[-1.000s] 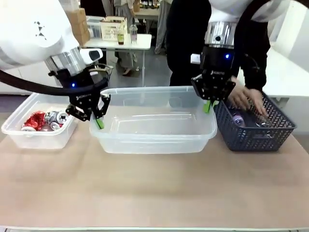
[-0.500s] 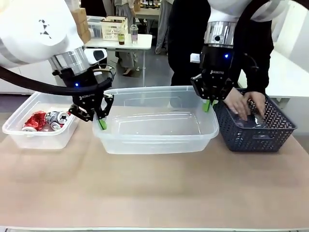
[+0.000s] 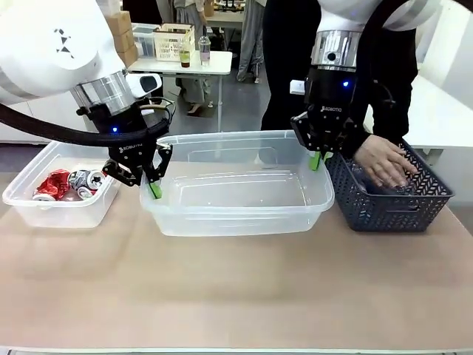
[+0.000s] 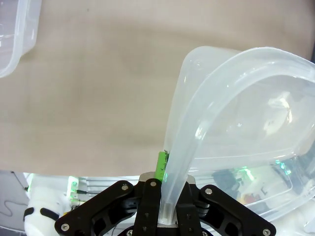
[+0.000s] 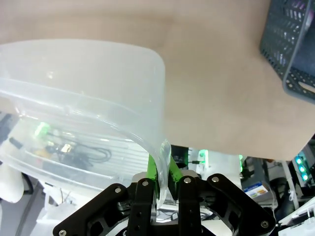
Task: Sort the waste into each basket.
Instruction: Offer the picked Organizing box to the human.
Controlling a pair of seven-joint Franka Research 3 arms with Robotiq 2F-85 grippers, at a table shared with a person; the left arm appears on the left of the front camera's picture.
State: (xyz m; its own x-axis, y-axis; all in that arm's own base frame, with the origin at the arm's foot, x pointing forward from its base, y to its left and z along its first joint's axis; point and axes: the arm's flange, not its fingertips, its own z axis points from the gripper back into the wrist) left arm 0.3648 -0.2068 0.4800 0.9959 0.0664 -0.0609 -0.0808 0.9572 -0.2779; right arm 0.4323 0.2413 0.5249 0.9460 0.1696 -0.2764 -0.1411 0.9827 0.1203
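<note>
Large tub point(image 3: 236, 216): clear; stands mid-tabletop point(image 3: 236, 296), between the small tub and the basket, just beside both.

Left jaws: closed on the large tub's left rim; a green pad point(image 4: 160, 167) lies against the outside of the wall (the left wrist view shows the rim pinched between the fingers).

Right jaws: closed on the rim at the tub's far right corner; the pads point(image 5: 175, 169) sit on either side of the wall.

Small tub point(image 3: 63, 214): clear; at the left end of the tabletop; holds crushed red-and-silver cans point(image 3: 70, 183), piled toward its near side.

Basket point(image 3: 392, 211): dark lattice walls; at the right end of the tabletop; a person's hand point(image 3: 383, 159) reaches into it, palm down (what lies under the hand is too dim to name).
</note>
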